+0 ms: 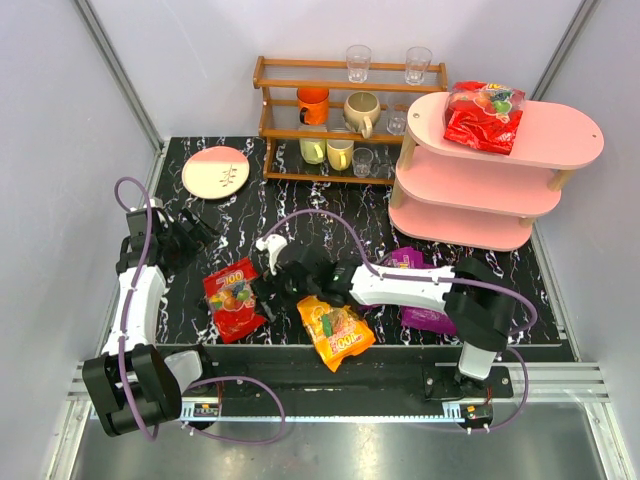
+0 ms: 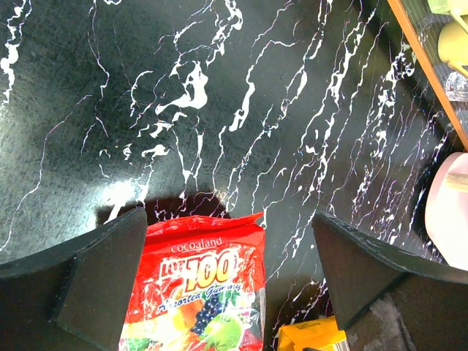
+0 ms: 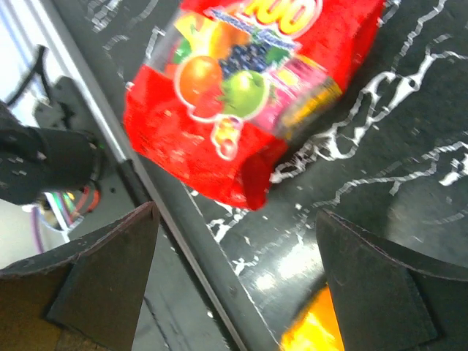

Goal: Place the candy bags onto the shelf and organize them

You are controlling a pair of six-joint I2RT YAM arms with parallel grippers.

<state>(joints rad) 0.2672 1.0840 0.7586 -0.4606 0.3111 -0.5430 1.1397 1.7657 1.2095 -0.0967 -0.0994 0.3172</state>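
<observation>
Red candy bag (image 1: 234, 297) flat on surface (image 1: 300, 200), near left. Judged light, soft, slippery film; best pinched at sealed top edge. Right fingers (image 3: 95, 270) wide apart, empty, just right of it. Left fingers (image 2: 95, 281) apart, empty, near its far edge. Second red bag (image 1: 484, 113) on shelf (image 1: 560, 140) top tier.

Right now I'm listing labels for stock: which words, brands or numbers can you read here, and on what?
"cocoaland": top edge of the table's red bag.
"LOT 100": large letters on that same bag, under the brand.
"100": the orange bag.
Too small to read: the print on the shelved red bag atop the shelf.
Blurred: the script line under "LOT 100".
</observation>
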